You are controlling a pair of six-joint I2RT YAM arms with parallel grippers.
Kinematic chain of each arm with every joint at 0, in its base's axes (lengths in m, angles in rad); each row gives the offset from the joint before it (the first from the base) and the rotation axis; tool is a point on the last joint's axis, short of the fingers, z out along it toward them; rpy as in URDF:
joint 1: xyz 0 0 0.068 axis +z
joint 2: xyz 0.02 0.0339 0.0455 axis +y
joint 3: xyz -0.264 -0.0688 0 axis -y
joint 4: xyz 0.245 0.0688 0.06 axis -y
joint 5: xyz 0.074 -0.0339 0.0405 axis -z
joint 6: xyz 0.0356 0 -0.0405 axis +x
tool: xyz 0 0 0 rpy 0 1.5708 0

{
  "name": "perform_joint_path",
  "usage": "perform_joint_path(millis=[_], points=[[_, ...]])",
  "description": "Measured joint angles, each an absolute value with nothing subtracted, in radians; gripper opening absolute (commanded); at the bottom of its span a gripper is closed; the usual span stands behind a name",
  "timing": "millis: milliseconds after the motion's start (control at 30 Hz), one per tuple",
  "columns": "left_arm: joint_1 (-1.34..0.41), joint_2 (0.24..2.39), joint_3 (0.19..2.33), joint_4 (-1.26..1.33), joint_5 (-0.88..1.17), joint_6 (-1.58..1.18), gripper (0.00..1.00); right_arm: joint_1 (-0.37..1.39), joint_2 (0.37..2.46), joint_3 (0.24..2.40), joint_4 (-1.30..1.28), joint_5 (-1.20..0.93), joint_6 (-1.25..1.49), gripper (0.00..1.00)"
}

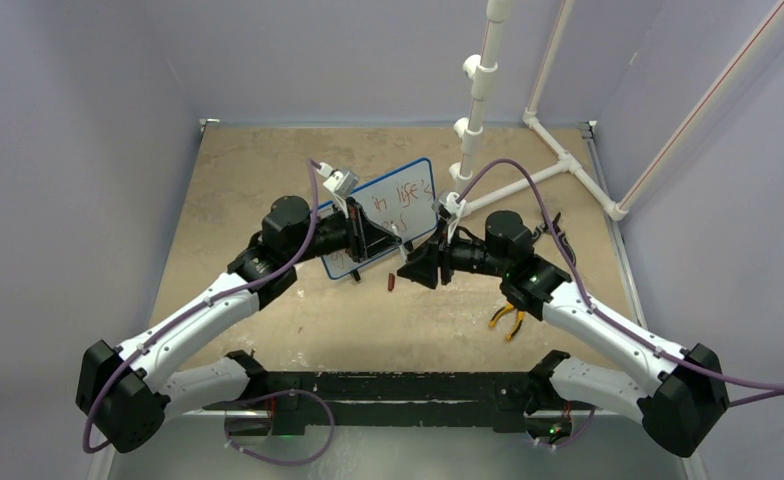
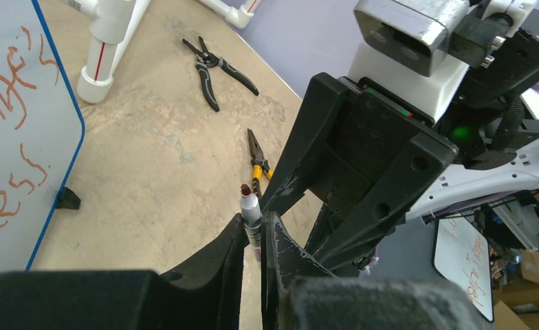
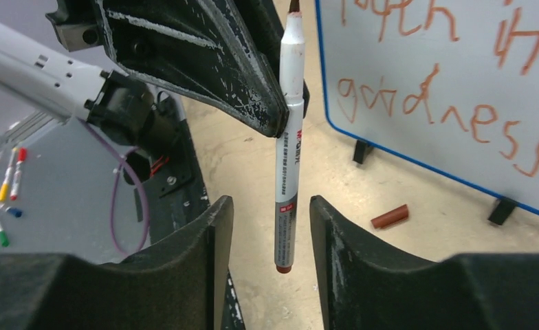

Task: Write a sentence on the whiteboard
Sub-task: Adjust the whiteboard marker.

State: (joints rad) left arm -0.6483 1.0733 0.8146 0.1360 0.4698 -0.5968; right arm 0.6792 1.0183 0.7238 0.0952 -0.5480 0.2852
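Left end effector [image 2: 255, 232] pinches marker [image 2: 251, 210] centre frame; right end effector [image 3: 271, 218] spread around its tail; whiteboard [image 3: 390, 62] upper right.

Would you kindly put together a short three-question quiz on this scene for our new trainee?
1. True or false: the marker is capped.
2. Which gripper clamps the marker? A) left gripper B) right gripper C) neither
3. Fill in: the red cap lies on the table just in front of the ____.

Key
1. False: its bare tip shows.
2. A: the right gripper's jaws stand open on either side of the barrel.
3. whiteboard
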Motion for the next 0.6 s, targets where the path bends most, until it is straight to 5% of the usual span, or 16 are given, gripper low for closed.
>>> perform_joint_path(millis=[133,267,300,400,600], points=[[-0.648,1.064,0.815,0.134,0.486,-0.59,0.0,0.679,1.04,0.723,0.128,-0.588,0.298,0.31],[-0.648,1.053,0.815,0.145,0.499,-0.593,0.0,0.679,1.036,0.721,0.173,-0.593,0.314,0.0],[-0.649,1.048,0.815,0.151,0.506,-0.594,0.05,0.678,1.034,0.717,0.18,-0.592,0.32,0.0],[-0.648,1.048,0.814,0.158,0.505,-0.593,0.51,0.675,1.025,0.713,0.187,-0.572,0.33,0.0],[-0.648,1.068,0.813,0.094,0.417,-0.555,0.64,0.676,0.949,0.666,0.189,-0.345,0.367,0.0]])
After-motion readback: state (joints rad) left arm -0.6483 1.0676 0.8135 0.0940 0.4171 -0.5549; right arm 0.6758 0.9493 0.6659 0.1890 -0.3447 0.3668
